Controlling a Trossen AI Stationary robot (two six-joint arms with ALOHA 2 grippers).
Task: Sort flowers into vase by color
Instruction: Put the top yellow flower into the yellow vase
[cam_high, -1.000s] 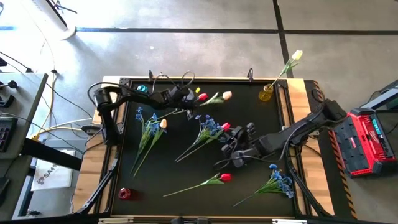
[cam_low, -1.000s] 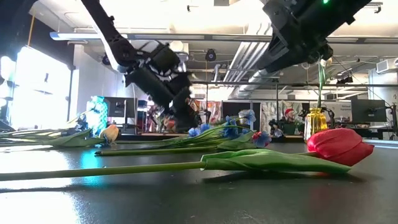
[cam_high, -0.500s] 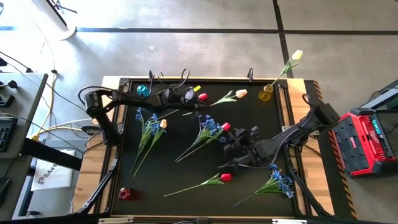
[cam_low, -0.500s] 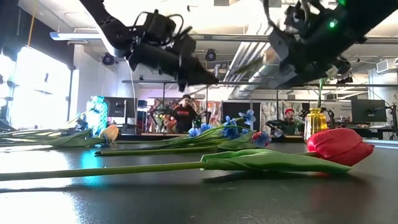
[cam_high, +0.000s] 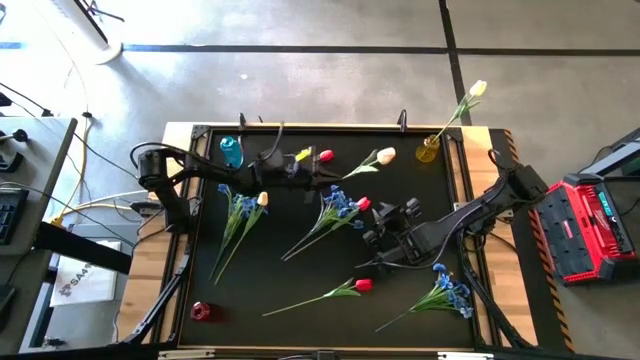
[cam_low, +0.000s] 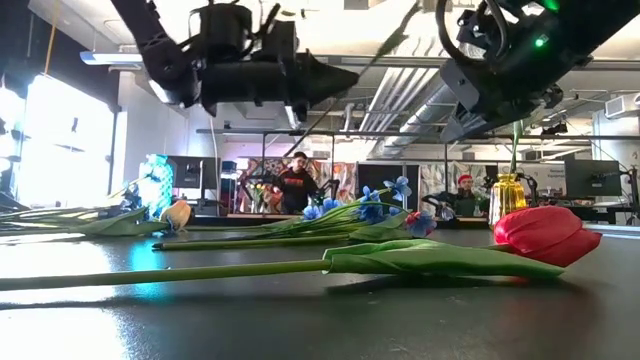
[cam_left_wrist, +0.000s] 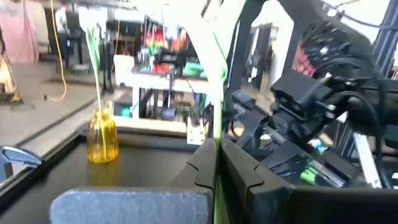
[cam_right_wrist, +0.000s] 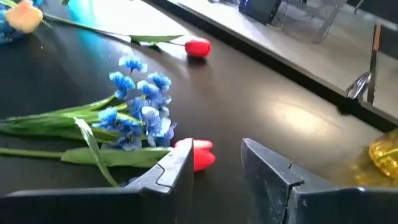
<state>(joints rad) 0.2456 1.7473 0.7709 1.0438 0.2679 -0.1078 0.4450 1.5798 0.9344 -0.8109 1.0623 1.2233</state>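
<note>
My left gripper (cam_high: 335, 179) is above the table's far middle, pointing level toward the right edge, shut on the green stem of a cream tulip (cam_high: 385, 155). The yellow vase (cam_high: 428, 150) at the far right holds one cream tulip (cam_high: 478, 88). A blue vase (cam_high: 231, 150) is far left and a red vase (cam_high: 200, 311) near left. My right gripper (cam_high: 372, 240) hangs open over mid-table, close to a red tulip (cam_right_wrist: 200, 154) that lies beside a blue spray (cam_right_wrist: 138, 115). My left gripper pinches the cream tulip's stem (cam_left_wrist: 217, 140) between its two fingers, which come level from the table's left. The stem runs on past the fingertips and slants upward (cam_low: 395, 35). The flower is lifted clear of the table.
Loose flowers lie on the black mat: a blue spray with a cream tulip (cam_high: 262, 198) at the left, a red tulip (cam_high: 325, 156) at the far middle, another red tulip (cam_high: 362, 285) near the front, and a blue spray (cam_high: 450, 292) at the near right.
My left gripper has risen and tipped from pointing down to pointing level, carrying the cream tulip with it. The tulip's head has gone toward the right edge, closer to the yellow vase, and now hangs clear of the mat.
</note>
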